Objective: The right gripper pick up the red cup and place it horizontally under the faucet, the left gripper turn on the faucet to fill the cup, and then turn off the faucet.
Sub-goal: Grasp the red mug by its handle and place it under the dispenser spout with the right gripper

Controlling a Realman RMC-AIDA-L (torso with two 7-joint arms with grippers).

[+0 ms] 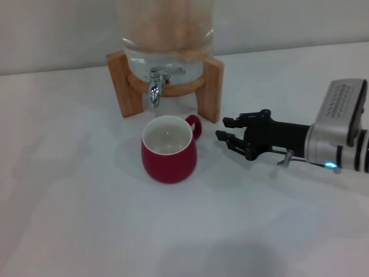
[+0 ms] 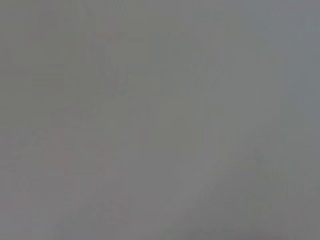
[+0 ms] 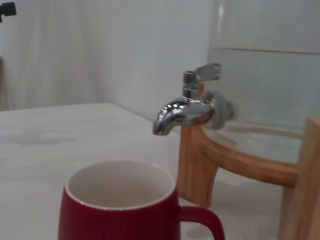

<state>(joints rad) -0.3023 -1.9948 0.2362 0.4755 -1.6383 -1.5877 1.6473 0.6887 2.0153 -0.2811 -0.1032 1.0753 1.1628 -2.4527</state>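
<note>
The red cup (image 1: 169, 149) stands upright on the white table, cream inside and empty, its handle turned to the back right. It sits just in front of the faucet (image 1: 154, 89), whose chrome spout hangs above and slightly behind the cup's rim. My right gripper (image 1: 225, 128) is to the right of the cup, a short gap from the handle, open and holding nothing. The right wrist view looks past the cup (image 3: 120, 210) to the faucet (image 3: 187, 107) with its lever lying level. The left gripper is out of view, and the left wrist view shows only flat grey.
The glass dispenser (image 1: 167, 34) rests in a wooden stand (image 1: 210, 86) at the back of the table, and the stand's right leg is close behind my right fingers. White tabletop (image 1: 69, 202) stretches to the left and front.
</note>
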